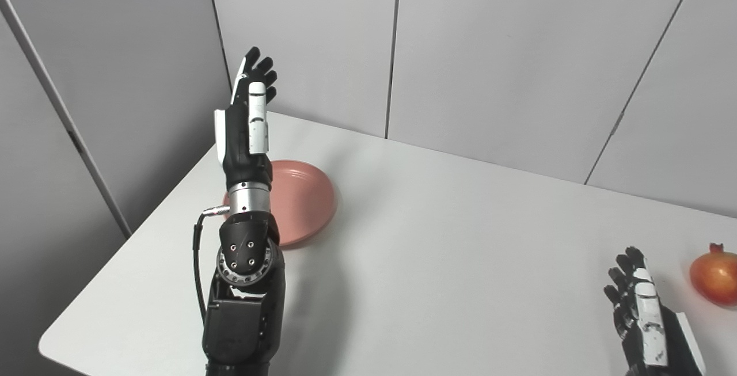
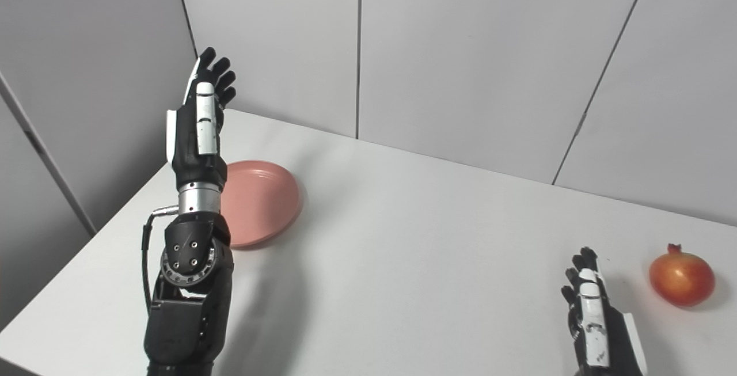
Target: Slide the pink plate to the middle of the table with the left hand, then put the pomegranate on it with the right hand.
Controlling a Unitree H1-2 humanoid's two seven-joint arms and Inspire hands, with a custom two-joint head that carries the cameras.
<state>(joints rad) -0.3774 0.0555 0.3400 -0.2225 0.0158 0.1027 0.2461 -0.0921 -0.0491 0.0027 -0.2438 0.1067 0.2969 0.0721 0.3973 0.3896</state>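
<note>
The left hand, empty with fingers apart, is raised over the pink plate at far left, ready to slide it, while the right hand waits released near the pomegranate at near right.

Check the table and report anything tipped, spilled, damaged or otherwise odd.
Nothing stands out. The pink plate sits flat near the table's left edge, the pomegranate rests whole at the right, and no spill shows. Left robot hand and right robot hand are both open and empty.

Left robot hand raised, empty, fingers apart; right robot hand low, likewise.
</note>
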